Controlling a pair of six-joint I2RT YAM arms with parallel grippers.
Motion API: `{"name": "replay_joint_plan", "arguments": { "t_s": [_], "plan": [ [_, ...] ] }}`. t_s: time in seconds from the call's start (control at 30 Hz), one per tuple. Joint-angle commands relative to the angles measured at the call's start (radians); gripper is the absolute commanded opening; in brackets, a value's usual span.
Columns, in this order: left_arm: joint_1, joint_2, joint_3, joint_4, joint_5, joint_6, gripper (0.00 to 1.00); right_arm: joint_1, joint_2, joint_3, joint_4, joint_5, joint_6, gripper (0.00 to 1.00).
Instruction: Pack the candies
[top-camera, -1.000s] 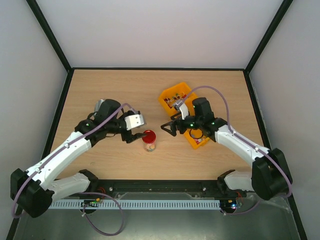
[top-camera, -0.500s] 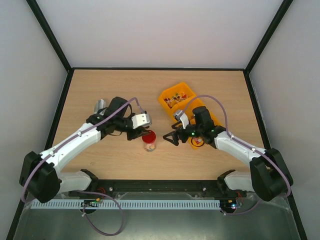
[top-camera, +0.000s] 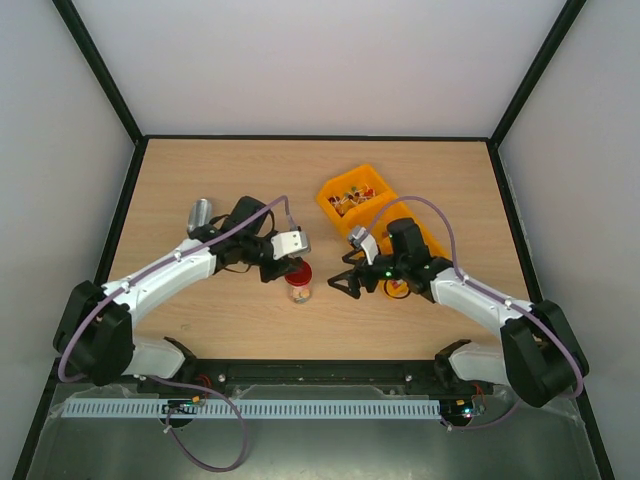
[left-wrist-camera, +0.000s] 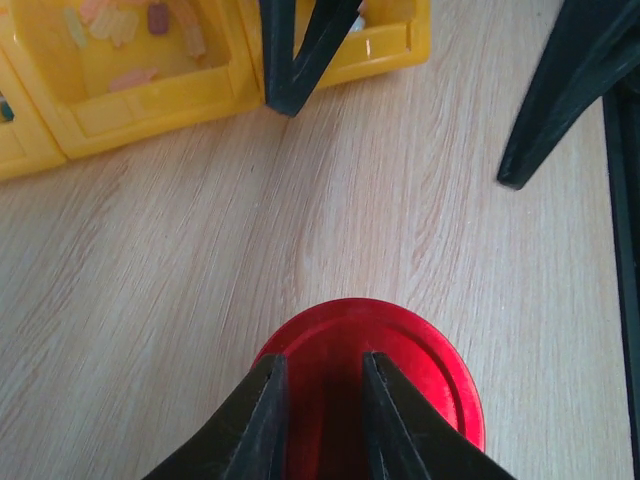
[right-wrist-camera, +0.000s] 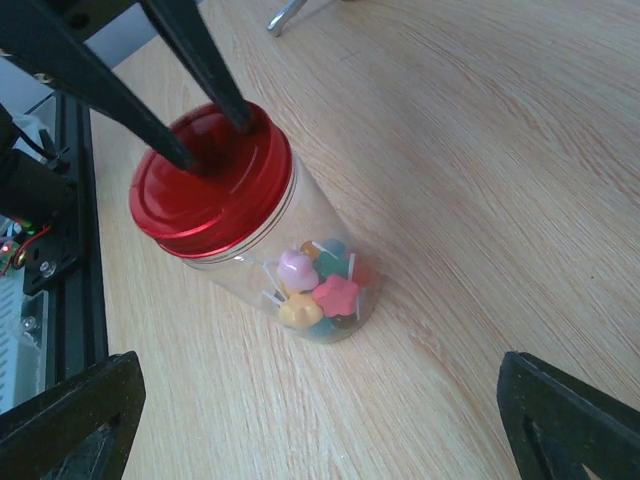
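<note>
A clear jar (right-wrist-camera: 300, 240) with a red lid (right-wrist-camera: 210, 180) stands on the table, centre front in the top view (top-camera: 298, 283). Pastel candies (right-wrist-camera: 320, 285) lie at its bottom. More candies (top-camera: 350, 195) lie in a yellow bin (top-camera: 372, 178). My left gripper (top-camera: 292, 265) is over the lid (left-wrist-camera: 410, 350). Its fingertips (left-wrist-camera: 272, 372) rest on the lid, a narrow gap between them, holding nothing. My right gripper (right-wrist-camera: 320, 372) is wide open and empty, low to the table just right of the jar (top-camera: 345, 283).
A second yellow bin (top-camera: 400, 290) lies partly under my right arm. A silvery metal object (top-camera: 200, 213) lies on the table left of my left arm. The table's side walls stand at left and right.
My left gripper has moved right onto the jar's lid. My right gripper has swung down and nearer the front, now level with the jar.
</note>
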Motion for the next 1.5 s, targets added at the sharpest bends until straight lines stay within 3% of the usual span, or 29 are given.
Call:
{"name": "replay_joint_plan", "arguments": {
  "t_s": [0.0,0.2,0.3,0.53,0.83,1.2,1.47],
  "plan": [
    [-0.004,0.016,-0.023,-0.048,-0.003,0.025,0.21,-0.002,-0.035,-0.028,0.014,-0.043,-0.056,0.97],
    [-0.011,0.026,-0.02,-0.092,-0.029,0.044,0.21,0.009,-0.016,-0.055,0.047,-0.035,-0.097,0.97],
    [-0.012,-0.005,-0.019,-0.073,-0.026,0.036,0.29,0.028,0.006,-0.067,0.11,-0.011,-0.085,0.99],
    [-0.011,-0.038,0.057,-0.062,-0.034,0.016,0.36,0.103,0.058,-0.116,0.286,0.064,-0.087,0.99],
    [-0.038,-0.09,-0.007,-0.039,0.007,0.096,0.25,0.14,0.12,-0.134,0.392,0.054,-0.108,0.99],
    [-0.077,-0.031,-0.115,-0.029,-0.13,0.159,0.21,0.146,0.148,-0.14,0.419,0.038,-0.102,0.99],
    [-0.018,-0.07,-0.002,-0.026,0.01,0.049,0.35,0.16,0.182,-0.149,0.503,0.021,-0.112,0.99]
  ]
}}
